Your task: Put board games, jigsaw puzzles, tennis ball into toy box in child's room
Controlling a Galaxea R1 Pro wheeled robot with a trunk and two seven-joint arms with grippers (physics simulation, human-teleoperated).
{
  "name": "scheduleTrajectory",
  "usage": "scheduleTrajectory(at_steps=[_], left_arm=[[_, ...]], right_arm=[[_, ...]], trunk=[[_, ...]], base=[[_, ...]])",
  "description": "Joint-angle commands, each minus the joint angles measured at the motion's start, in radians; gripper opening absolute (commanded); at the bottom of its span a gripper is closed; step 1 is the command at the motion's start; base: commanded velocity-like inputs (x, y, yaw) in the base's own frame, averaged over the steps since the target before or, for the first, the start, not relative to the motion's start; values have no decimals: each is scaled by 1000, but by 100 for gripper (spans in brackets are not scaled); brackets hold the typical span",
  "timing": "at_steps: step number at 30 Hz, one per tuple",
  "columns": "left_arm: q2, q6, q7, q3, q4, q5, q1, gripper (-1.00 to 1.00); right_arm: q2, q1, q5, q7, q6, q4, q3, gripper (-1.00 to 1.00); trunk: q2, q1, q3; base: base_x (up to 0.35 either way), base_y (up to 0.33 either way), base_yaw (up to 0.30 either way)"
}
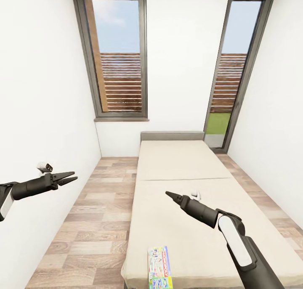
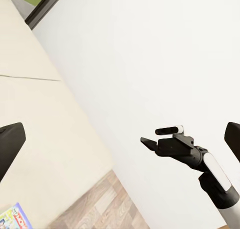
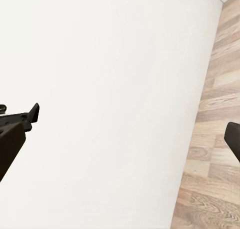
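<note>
White walls (image 1: 46, 70), plank floor (image 1: 92, 213), tall windows (image 1: 115, 53).

Both arms are matte black tubes with glossy white shell panels further back from the tips. The left gripper (image 1: 69, 178) ends in two thin, pointed black fingers, with a little white-and-black camera block just behind them. The right gripper (image 1: 169, 194) tapers like a dark cone, same small white block behind.

Beige bed (image 1: 185, 205): 1 board game (image 1: 160, 267) at near edge.
</note>
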State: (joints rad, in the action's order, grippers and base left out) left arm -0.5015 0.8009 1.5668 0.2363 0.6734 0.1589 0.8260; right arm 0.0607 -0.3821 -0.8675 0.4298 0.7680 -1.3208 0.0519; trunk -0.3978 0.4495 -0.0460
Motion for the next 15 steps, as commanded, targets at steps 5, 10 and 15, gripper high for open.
scheduleTrajectory(at_steps=[5,10,15], left_arm=[[0,11,4,-1,0,0,1,100],[4,11,4,-1,0,0,1,100],[13,11,4,-2,0,-1,1,100]], right_arm=[[3,0,-4,-1,12,0,-13,100],[0,-1,-8,-2,16,0,-45,100],[1,0,-8,-2,17,1,-60,100]], trunk=[[-2,0,-2],[-2,0,-2],[-2,0,-2]], base=[[-37,0,0],[-9,0,0],[-2,0,0]])
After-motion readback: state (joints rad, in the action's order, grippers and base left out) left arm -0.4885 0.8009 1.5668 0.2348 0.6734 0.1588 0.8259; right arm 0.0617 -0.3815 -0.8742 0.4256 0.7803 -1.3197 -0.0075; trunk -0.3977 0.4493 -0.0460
